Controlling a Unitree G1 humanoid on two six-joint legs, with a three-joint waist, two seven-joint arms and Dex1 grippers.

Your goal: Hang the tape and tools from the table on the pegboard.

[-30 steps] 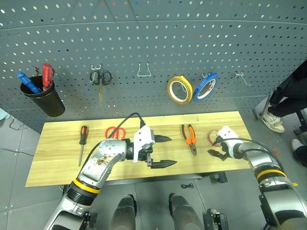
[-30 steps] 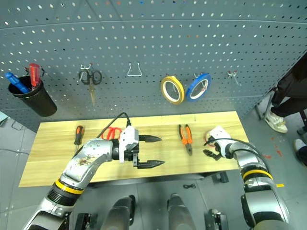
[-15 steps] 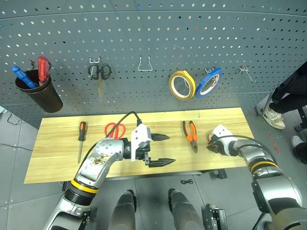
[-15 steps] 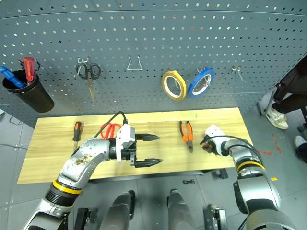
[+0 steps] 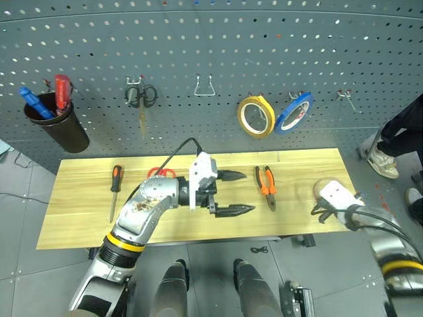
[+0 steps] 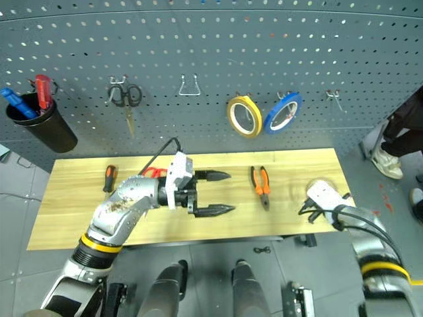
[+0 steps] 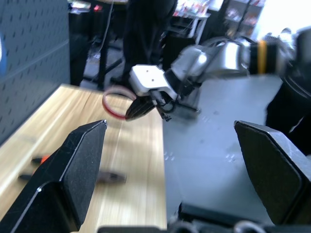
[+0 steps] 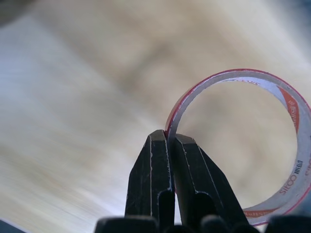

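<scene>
Above the table's right end, the thin red tape ring [image 8: 252, 145] is pinched by its rim between the right gripper's [image 8: 170, 141] two black fingers, which are closed tight on it; from the left wrist view the ring [image 7: 116, 103] hangs clear of the wood. On the light wood-plank table [image 5: 79, 218] lie the orange-and-black pliers [image 5: 267, 187] right of centre, the red-handled scissors [image 5: 157, 173] partly hidden behind the left arm, and the black-and-orange screwdriver [image 5: 115, 188] near the left end. Over the table's middle, the left gripper [image 5: 239, 193] points to the right with its fingers spread wide and nothing between them. Behind, the grey-blue pegboard [image 5: 211, 59] carries a yellow tape roll [image 5: 256, 116], a blue roll [image 5: 295, 112], small black-handled scissors [image 5: 141, 99] and a black cup [image 5: 59, 125].
</scene>
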